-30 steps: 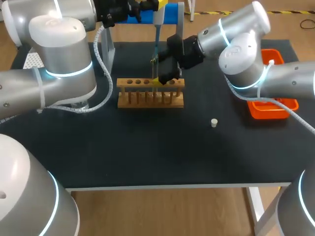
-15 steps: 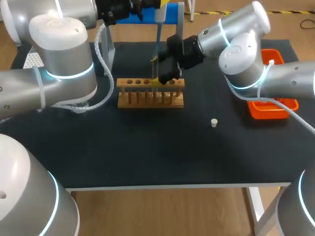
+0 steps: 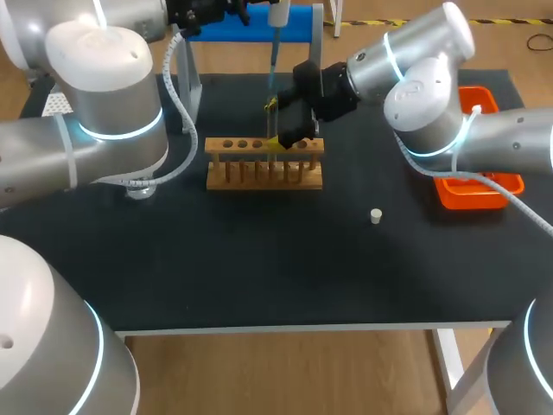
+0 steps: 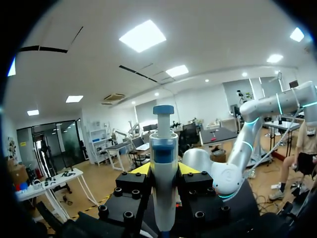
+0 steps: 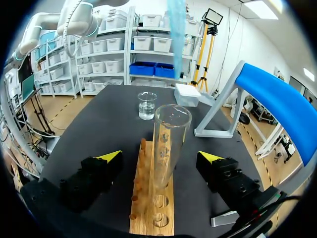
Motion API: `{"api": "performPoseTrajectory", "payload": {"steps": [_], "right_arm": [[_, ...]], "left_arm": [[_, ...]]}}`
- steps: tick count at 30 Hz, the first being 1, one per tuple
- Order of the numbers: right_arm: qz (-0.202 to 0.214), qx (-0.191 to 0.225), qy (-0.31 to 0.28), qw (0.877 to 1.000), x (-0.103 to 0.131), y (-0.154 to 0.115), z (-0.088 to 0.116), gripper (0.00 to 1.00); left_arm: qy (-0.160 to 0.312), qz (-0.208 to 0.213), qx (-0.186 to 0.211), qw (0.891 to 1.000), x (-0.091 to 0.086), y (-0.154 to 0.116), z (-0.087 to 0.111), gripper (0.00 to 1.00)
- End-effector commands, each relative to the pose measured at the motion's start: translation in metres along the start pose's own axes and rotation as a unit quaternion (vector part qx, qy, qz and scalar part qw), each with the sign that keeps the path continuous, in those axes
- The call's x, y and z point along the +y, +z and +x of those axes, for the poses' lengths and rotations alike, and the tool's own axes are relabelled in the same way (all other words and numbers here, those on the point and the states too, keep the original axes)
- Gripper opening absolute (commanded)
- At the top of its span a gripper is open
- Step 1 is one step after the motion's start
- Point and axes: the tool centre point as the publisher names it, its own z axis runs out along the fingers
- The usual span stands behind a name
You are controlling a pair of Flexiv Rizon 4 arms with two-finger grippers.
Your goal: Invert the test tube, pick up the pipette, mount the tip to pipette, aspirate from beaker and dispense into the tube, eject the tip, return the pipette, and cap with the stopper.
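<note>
Held the pipette (image 4: 163, 158) in the left tool (image 4: 163, 171), both yellow-tipped fingers pressed against the white body from two sides, the blue plunger end standing out ahead of them. Hung it high over the far middle of the bench (image 3: 259, 259), just in front of the blue stand (image 3: 298, 24), with the thin translucent tip (image 3: 272, 69) pointing straight down towards the wooden rack (image 3: 263, 164).

Stood the right tool (image 5: 161, 157) at the right part of that rack, fingers spread wide, one on each side of the test tube (image 5: 168, 148) and well apart from the glass, touching nothing. Found the tube upright in a rack hole, open mouth up. From the right wrist, saw the tip hanging above and a little beyond the tube's rim, not inside it.

Left the beaker (image 5: 147, 105) on the bench past the rack's far end, with a white box (image 5: 187, 94) just beside it. Left the small pale stopper (image 3: 376, 216) lying alone on the dark bench, near and to the right of the rack, well apart from both tools. Had an orange tray (image 3: 471, 201) at the bench's right edge, partly hidden under the right arm.
</note>
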Motion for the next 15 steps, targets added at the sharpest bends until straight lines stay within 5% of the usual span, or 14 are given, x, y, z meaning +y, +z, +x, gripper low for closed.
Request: {"api": "performPoseTrajectory", "payload": {"steps": [1, 8, 15], "right_arm": [[0.001, 0.001, 0.0, 1.0, 0.0, 0.0, -0.001, 1.0], [0.001, 0.001, 0.0, 1.0, 0.0, 0.0, -0.001, 1.0], [0.001, 0.001, 0.0, 1.0, 0.0, 0.0, -0.001, 1.0]], "left_arm": [[0.006, -0.002, -0.017, 1.0, -0.009, -0.019, -0.001, 0.0], [0.019, -0.016, -0.066, 0.998, -0.009, -0.07, -0.006, 0.0], [0.005, -0.03, -0.086, 0.996, 0.019, -0.12, 0.011, 0.0]]}}
